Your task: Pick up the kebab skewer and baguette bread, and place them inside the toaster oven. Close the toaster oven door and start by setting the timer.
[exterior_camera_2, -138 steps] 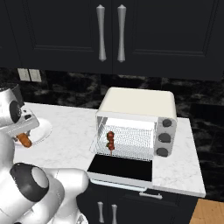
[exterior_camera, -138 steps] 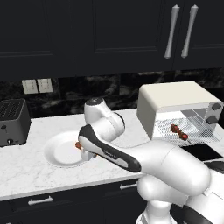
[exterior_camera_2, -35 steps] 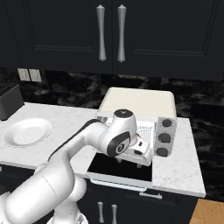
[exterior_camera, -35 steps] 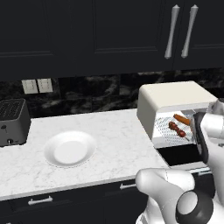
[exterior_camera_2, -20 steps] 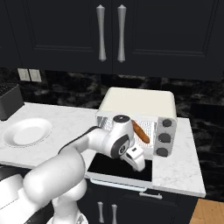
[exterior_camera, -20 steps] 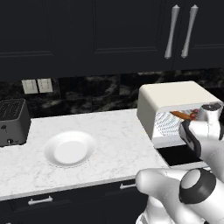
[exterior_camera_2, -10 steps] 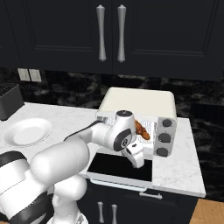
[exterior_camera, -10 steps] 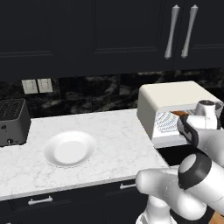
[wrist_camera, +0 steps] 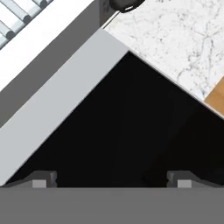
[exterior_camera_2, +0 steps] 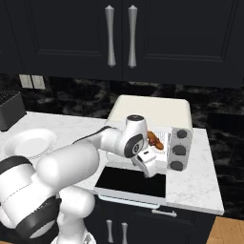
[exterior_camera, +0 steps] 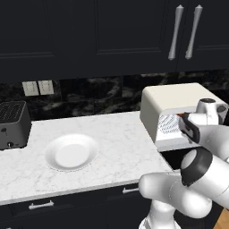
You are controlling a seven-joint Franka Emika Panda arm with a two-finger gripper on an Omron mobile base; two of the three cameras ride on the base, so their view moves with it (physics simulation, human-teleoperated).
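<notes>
Glossy white rounded arm [exterior_camera_2: 76,162]; dark joints

No readable text

No lettering, brand, number or sign can be made out on any appliance, cabinet or surface here.

White marble counter [exterior_camera: 116,147], plate [exterior_camera: 71,152], black toaster [exterior_camera: 13,124], toaster oven [exterior_camera_2: 152,114]

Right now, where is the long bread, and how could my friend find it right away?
Find the cream-white toaster oven on the right of the marble counter, its dark glass door folded down flat. Look inside the open front: the baguette bread lies there, just past the robot's arm. It is the long orange-brown thing, unlike the round knobs beside it.
</notes>
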